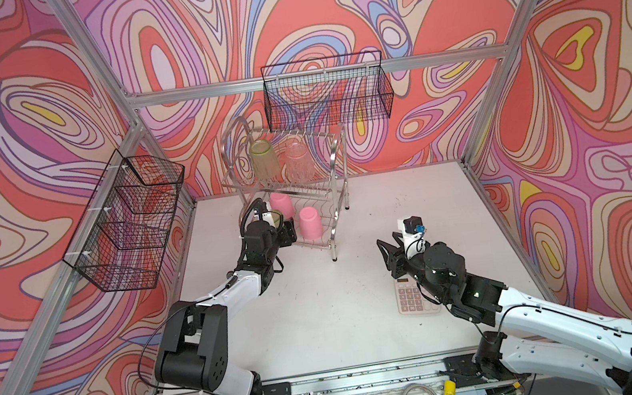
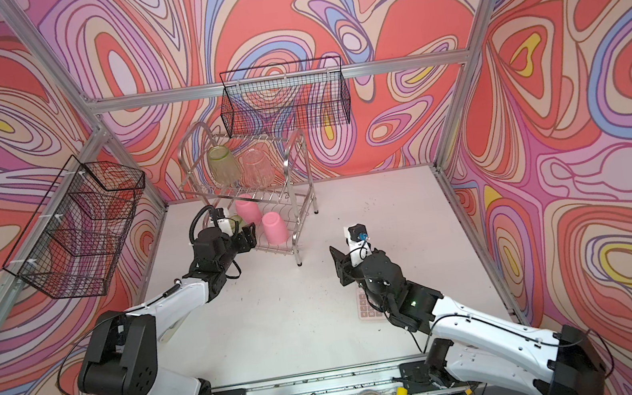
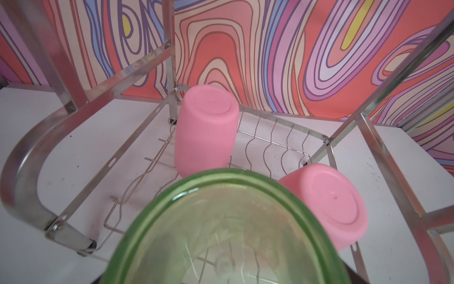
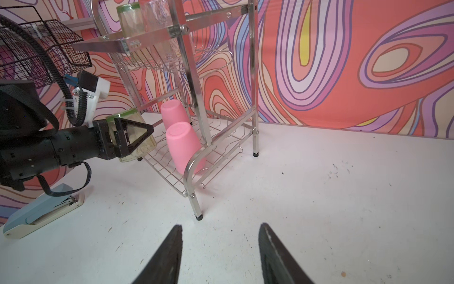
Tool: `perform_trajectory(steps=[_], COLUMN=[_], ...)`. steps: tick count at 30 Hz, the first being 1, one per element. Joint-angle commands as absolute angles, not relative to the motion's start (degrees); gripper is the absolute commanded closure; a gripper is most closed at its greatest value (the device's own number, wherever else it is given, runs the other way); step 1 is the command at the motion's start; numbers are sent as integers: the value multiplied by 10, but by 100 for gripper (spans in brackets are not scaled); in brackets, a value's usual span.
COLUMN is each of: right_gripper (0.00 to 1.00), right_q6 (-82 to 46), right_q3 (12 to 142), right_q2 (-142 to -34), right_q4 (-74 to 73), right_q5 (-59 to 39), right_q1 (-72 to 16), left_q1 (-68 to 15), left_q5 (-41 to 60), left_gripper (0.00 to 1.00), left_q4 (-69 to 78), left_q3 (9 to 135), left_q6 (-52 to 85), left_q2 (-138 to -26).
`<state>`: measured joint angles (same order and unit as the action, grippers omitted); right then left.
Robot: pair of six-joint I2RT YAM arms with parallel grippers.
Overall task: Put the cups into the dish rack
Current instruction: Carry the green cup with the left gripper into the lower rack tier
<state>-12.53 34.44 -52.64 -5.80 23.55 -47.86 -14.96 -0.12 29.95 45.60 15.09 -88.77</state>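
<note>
Reaching low and forward with the left arm, clamping the jaws of the left gripper [image 4: 141, 137] on the sides of a green cup [image 4: 147, 145], base up and slightly tilted, at the near left edge of the lower tier of the dish rack [image 4: 254, 86]. Hovering with the right arm over a pink calculator on the tabletop [image 4: 319, 196], well apart from the rack, with the jaws of the right gripper [image 4: 221, 227] parted around nothing. Holding a back pink cup [image 3: 206, 132] and a front pink cup [image 3: 326, 204] upside down on that lower tier, just beside the gripped one, plus a second green cup [image 1: 264, 161] and a clear ribbed cup [image 1: 298, 163] upside down on the upper tier.
</note>
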Motion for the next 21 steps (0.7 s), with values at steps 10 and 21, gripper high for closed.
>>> perform_trajectory(steps=[10, 21], right_gripper=[48, 49], right_q6=[-128, -136], right_q3=[330, 326], right_q2=[-544, -558], right_q4=[-87, -95], right_q5=[199, 184], right_q1=[-452, -438], left_q1=[-151, -151], left_q5=[-7, -19], left_gripper=[34, 33], left_q4=[377, 411], left_q3=[499, 512], left_q6=[85, 71], left_q2=[-951, -990])
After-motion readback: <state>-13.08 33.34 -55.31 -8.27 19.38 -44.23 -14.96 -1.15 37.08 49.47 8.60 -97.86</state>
